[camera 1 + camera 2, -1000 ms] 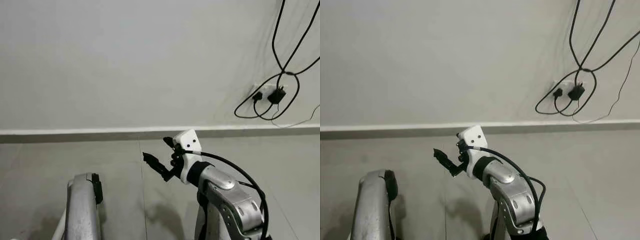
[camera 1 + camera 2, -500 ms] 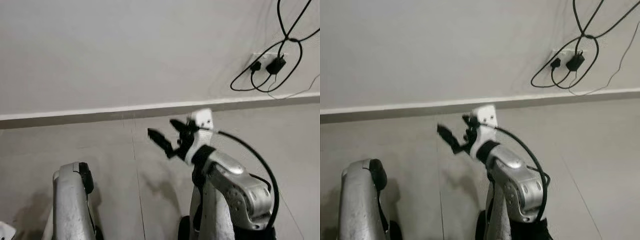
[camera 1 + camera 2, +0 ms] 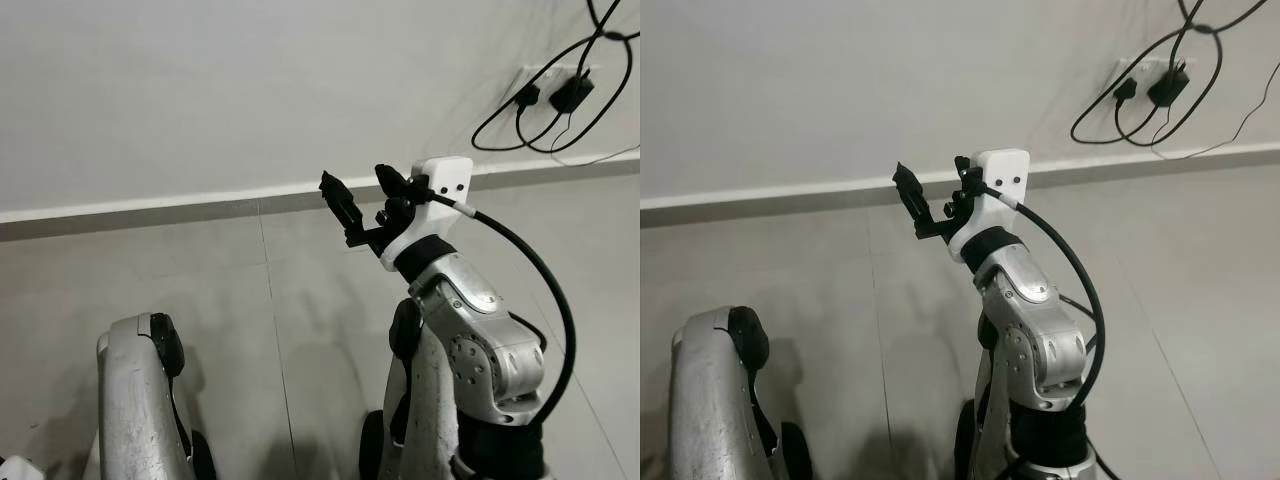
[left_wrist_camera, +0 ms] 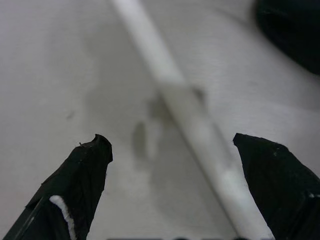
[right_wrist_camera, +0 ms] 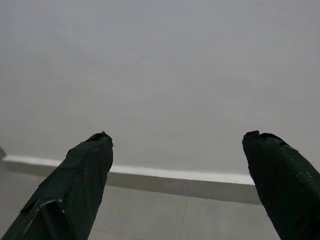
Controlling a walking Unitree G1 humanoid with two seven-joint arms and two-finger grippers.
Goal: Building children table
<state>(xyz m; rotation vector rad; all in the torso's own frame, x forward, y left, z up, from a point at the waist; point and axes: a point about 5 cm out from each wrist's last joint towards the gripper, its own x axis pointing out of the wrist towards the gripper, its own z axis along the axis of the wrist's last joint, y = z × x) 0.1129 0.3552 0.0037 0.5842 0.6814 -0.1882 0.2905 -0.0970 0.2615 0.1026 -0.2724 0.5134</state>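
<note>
**Desk:** How do your jaws stand?

**Me:** My right gripper (image 3: pixel 365 195) is raised in front of me at about the height of the skirting (image 3: pixel 150 212), its two black fingers (image 5: pixel 75 180) spread wide with nothing between them. Through its wrist camera I see the pale wall (image 5: pixel 160 65) and the white skirting strip beneath it. My left gripper (image 4: pixel 170 165) hangs low beside me, jaws likewise parted and holding nothing, pointing down at the floor (image 4: pixel 60 65).

**Desk:** Any table parts near you?

**Me:** Between the left fingers, lying on the floor below them, I see one long white rod (image 4: pixel 185 115), blurred and running slantwise. I cannot tell whether it belongs to the children's table. A dark rounded shape (image 4: pixel 292 30) sits at the far corner of that wrist view, too blurred to name.

**Desk:** What else is around?

**Me:** Grey floor tiles ahead, then the wall. Low on the wall to my right there's a socket (image 3: pixel 555 80) with two black plugs and looping black cables (image 3: pixel 1160 70). A black cable (image 3: pixel 540 290) arcs from my right wrist camera back down along the arm.
</note>
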